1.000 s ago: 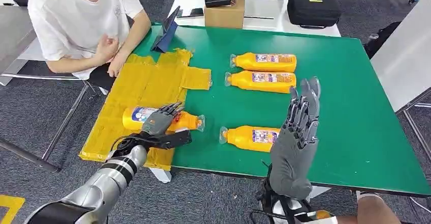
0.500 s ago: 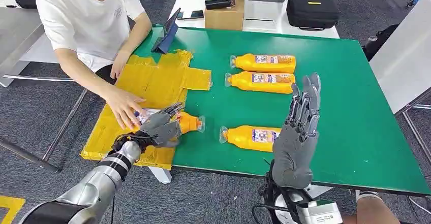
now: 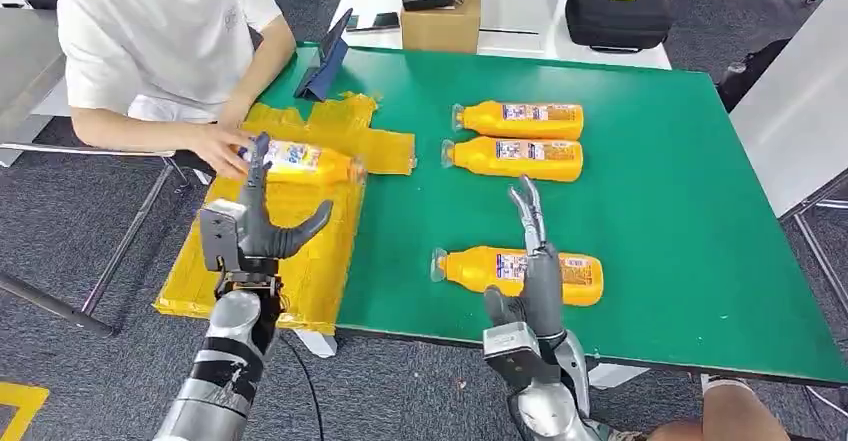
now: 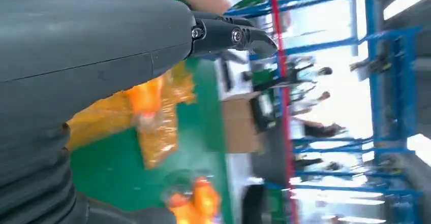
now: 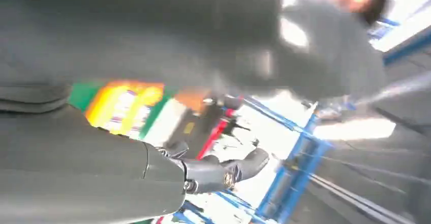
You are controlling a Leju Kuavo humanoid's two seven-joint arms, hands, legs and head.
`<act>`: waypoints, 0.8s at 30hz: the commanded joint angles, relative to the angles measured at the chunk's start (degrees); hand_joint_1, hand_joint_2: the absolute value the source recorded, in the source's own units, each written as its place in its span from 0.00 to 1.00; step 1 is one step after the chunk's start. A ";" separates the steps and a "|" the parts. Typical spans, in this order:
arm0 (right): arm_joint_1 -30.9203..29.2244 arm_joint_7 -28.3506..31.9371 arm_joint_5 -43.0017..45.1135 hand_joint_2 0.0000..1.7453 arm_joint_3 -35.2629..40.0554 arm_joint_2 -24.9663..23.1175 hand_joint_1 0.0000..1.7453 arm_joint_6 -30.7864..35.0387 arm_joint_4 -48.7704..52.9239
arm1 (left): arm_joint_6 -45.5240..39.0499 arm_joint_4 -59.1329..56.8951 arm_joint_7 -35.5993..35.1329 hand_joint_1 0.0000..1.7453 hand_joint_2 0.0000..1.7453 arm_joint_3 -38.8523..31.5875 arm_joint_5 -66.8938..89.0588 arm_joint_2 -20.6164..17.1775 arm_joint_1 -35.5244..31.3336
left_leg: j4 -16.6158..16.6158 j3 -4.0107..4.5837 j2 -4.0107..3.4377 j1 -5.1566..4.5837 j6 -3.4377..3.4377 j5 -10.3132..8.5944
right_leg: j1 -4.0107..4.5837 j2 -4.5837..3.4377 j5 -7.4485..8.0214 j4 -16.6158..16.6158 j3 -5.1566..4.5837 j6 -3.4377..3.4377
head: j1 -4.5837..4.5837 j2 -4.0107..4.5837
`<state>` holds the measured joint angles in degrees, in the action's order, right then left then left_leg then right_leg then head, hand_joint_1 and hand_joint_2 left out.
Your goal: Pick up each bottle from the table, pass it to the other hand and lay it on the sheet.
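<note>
Three orange bottles lie on the green table [image 3: 700,211]: two side by side at the back [image 3: 520,121] [image 3: 515,159] and one near the front edge [image 3: 570,273]. A fourth orange bottle [image 3: 300,161] lies on the far part of the yellow sheet [image 3: 290,241], under a person's hand [image 3: 215,146]. My left hand [image 3: 255,226] stands upright over the sheet's near half, fingers apart and holding nothing. My right hand [image 3: 530,281] rises at the front edge, fingers straight up, in front of the near bottle and apart from it. The left wrist view shows a blurred orange bottle [image 4: 145,94] past my dark fingers [image 4: 228,33].
A person in a white shirt [image 3: 150,31] sits at the table's left corner, arm over the sheet. A dark blue tablet [image 3: 325,66] leans at the back left. Behind the table stand a cardboard box [image 3: 440,26] and a black case [image 3: 615,16].
My left hand moved off the bottle on the sheet and rose upright. The person's hand slid that bottle to the sheet's far part. My right hand dropped lower, toward the front edge.
</note>
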<state>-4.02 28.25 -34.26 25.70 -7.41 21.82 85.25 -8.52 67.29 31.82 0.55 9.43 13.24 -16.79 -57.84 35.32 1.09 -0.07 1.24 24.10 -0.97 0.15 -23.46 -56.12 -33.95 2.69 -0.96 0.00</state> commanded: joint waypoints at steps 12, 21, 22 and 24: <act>-4.52 -16.45 -24.80 1.00 -6.96 8.05 0.00 -1.67 -22.65 | -4.71 28.29 4.40 0.00 1.00 6.04 -12.08 0.90 13.32 | -0.03 -0.40 -0.28 0.08 -0.13 0.29 | 0.11 -0.15 -0.17 0.07 0.39 -0.19 | 0.00 0.00; -4.65 -23.01 -32.77 1.00 -6.19 8.52 0.00 -1.43 -17.90 | -5.88 27.90 4.45 0.00 1.00 5.18 -9.70 0.95 14.31 | 0.02 -0.03 -0.10 -0.01 -0.06 0.07 | 0.01 -0.05 -0.03 0.02 0.00 -0.06 | 0.00 0.00; -4.64 -23.49 -33.29 1.00 -6.34 8.96 0.00 -1.70 -18.06 | -5.62 27.70 4.21 0.00 1.00 5.04 -9.93 0.92 14.25 | 0.00 -0.13 -0.17 0.03 -0.09 0.14 | 0.05 -0.09 -0.08 0.02 0.10 -0.11 | 0.00 0.00; -4.77 -24.58 -34.80 1.00 -6.70 10.06 0.00 -1.96 -18.45 | -5.72 27.70 4.30 0.00 1.00 5.04 -9.14 0.76 14.32 | 0.03 -0.14 -0.10 0.01 -0.07 0.11 | 0.02 -0.03 -0.07 0.04 0.12 -0.09 | 0.00 0.00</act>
<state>-6.78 6.14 -66.45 19.30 -0.41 21.22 67.56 -14.16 95.73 36.65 5.38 -0.55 15.41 -2.37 -57.84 35.38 1.08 -0.07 1.23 24.13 -0.97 0.14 -23.47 -56.11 -34.02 2.70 -0.96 0.00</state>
